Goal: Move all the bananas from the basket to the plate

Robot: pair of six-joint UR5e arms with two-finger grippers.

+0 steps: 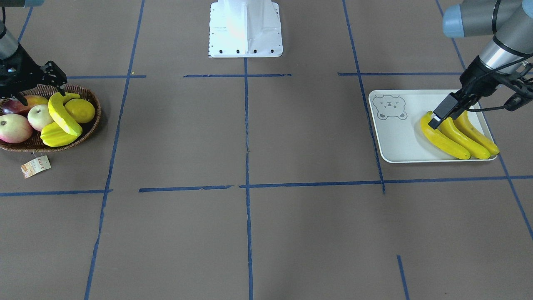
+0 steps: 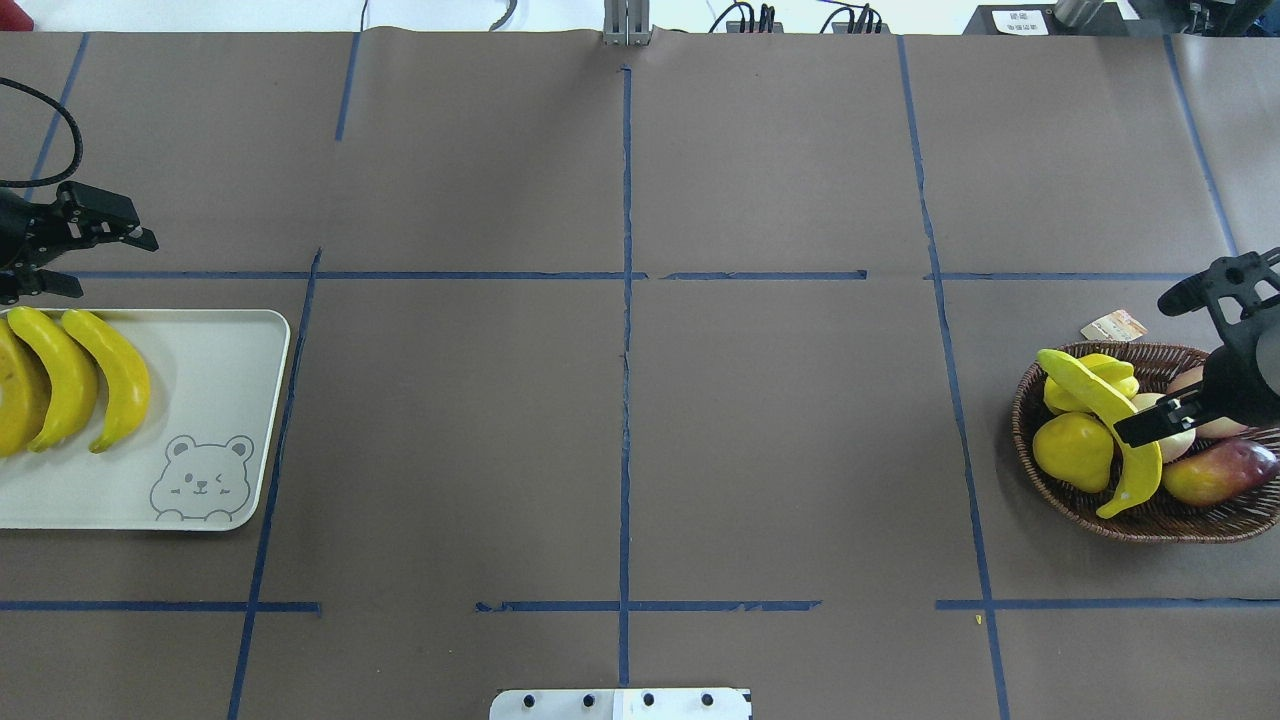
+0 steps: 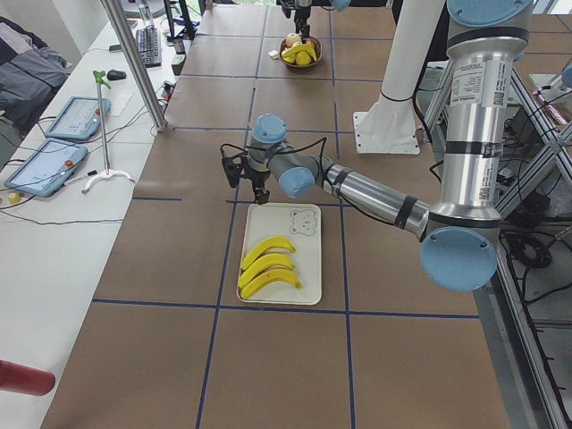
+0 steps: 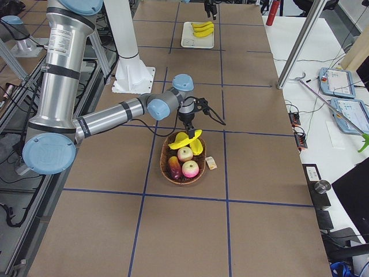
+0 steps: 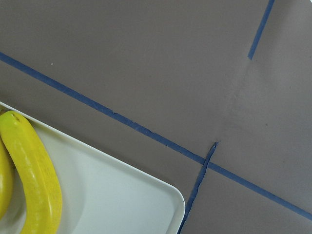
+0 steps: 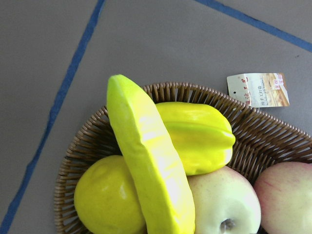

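The last banana (image 2: 1105,420), a long, curved, glossy and faintly greenish piece, is below the open fingers of the right gripper (image 2: 1150,425) and tilted in the woven wicker basket (image 2: 1060,490), still resting on the ridged starfruit (image 6: 195,136) and round lemon (image 6: 107,200) beneath it. Three smooth bananas (image 2: 75,375) are laid side by side on the pale rectangular plate (image 2: 230,420), beside which the left gripper (image 2: 85,255) is held with fingers apart.

Beside a starfruit (image 2: 1092,378) and lemon (image 2: 1073,450): pale apple (image 1: 39,116), red-blushed apple (image 1: 13,128), mango (image 2: 1218,470). Across brown table (image 2: 620,420), blue tape lines (image 2: 626,350). On side bench, two tablets (image 3: 54,143).
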